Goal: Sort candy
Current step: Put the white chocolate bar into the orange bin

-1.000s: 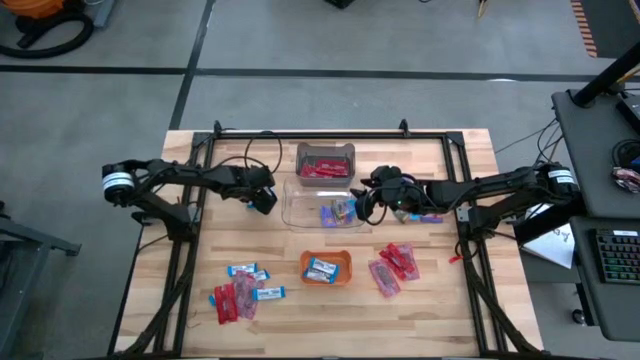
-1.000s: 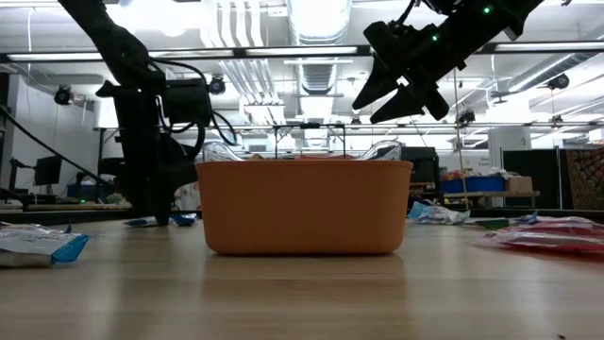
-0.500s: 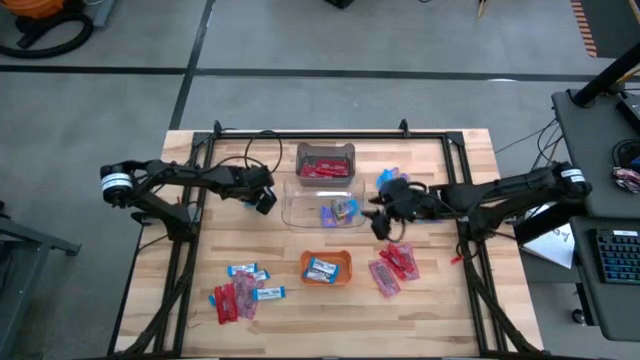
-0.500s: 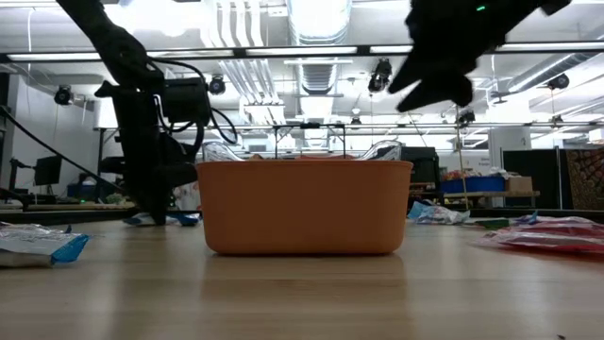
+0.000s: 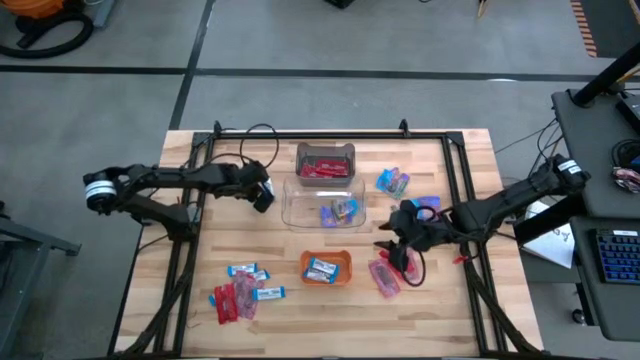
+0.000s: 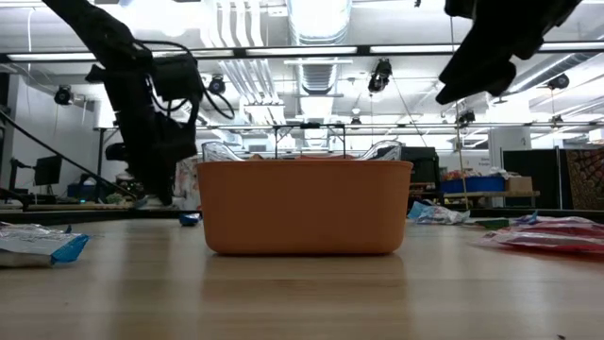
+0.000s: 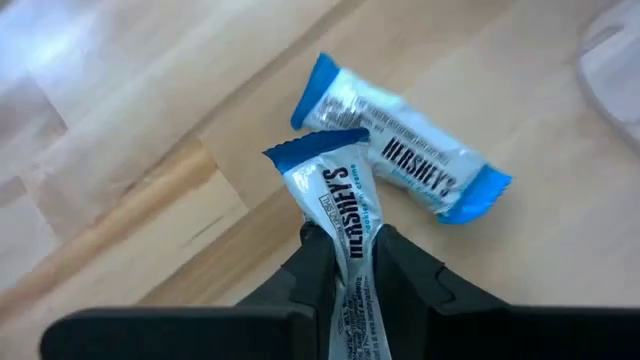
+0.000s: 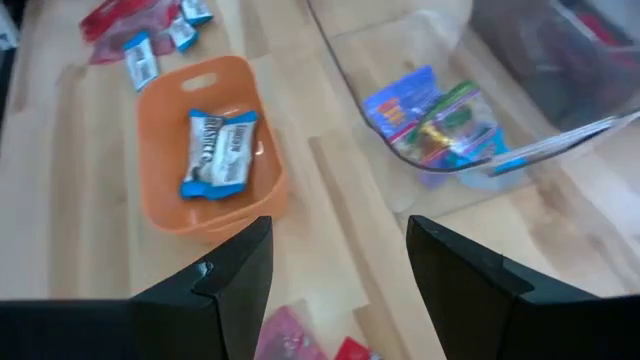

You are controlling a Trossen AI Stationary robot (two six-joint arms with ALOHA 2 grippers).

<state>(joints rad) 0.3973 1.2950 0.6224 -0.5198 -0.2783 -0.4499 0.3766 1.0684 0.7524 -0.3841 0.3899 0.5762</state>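
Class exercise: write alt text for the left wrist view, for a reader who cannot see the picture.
The left gripper is shut on a blue-and-white Hershey's bar, pinching its lower part between two dark fingers so the bar points away from the camera. A second Hershey's bar lies flat on the wooden table just beyond it.

This was a robotics lab or workshop hall. Beyond the wooden bench (image 5: 440,300), the low view showed a large open room with exposed ceiling ducts (image 6: 316,19), long strip lights (image 6: 283,51) and a table with a blue bin and boxes. From above, a bare grey concrete floor (image 5: 120,110) marked with dark lines surrounded the bench, a black metal frame (image 5: 310,133) carried the two arms, and a side desk held a keyboard (image 5: 617,255).
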